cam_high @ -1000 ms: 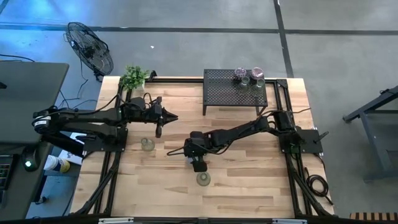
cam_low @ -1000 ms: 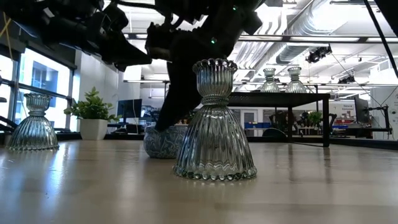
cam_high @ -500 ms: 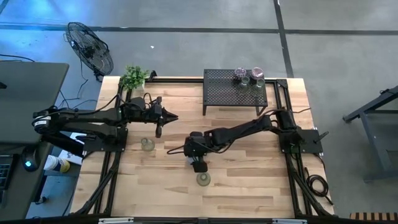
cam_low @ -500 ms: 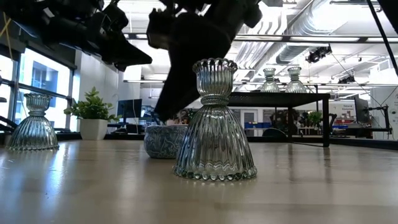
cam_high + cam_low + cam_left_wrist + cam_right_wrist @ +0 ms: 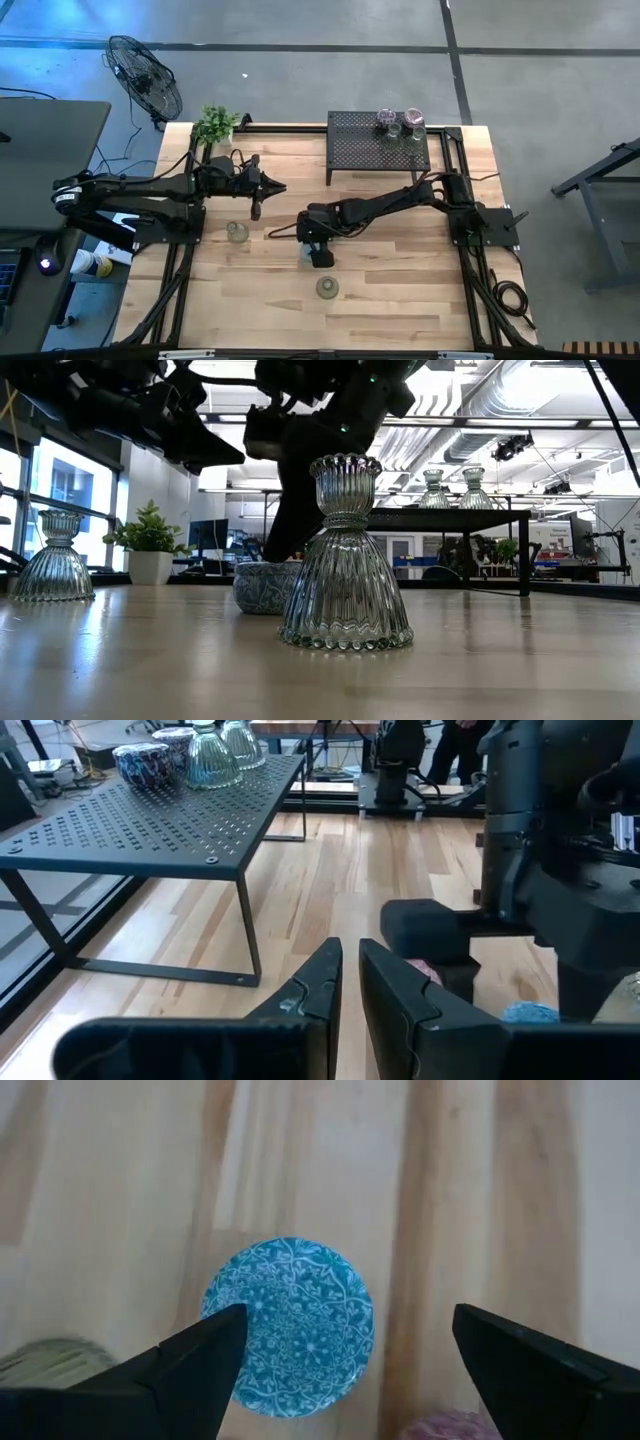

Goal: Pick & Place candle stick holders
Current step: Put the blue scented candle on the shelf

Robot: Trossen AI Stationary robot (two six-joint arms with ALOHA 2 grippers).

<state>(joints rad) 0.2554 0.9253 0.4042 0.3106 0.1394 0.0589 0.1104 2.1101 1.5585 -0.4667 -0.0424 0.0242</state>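
My right gripper (image 5: 350,1320) hangs open over mid-table, pointing steeply down, with its fingers on either side of a blue patterned round holder (image 5: 290,1335) on the wood and clear of it. In the low view the same blue holder (image 5: 262,588) sits behind a clear ribbed glass candle stick holder (image 5: 345,560) that stands on its wide base near the front edge (image 5: 327,288). Another clear holder (image 5: 237,232) stands at the left. Two more (image 5: 400,124) stand on the black mesh rack (image 5: 360,150). My left gripper (image 5: 348,982) is shut and holds nothing, hovering level at the left (image 5: 272,187).
A potted plant (image 5: 215,124) stands at the far left corner, and a fan (image 5: 145,75) is beyond the table. A pink thing (image 5: 445,1425) and a greenish one (image 5: 40,1360) lie just beside the blue holder. Bare wood runs along the near edge and the right.
My right gripper has shifted slightly toward the table's far edge above the blue holder, staying open.
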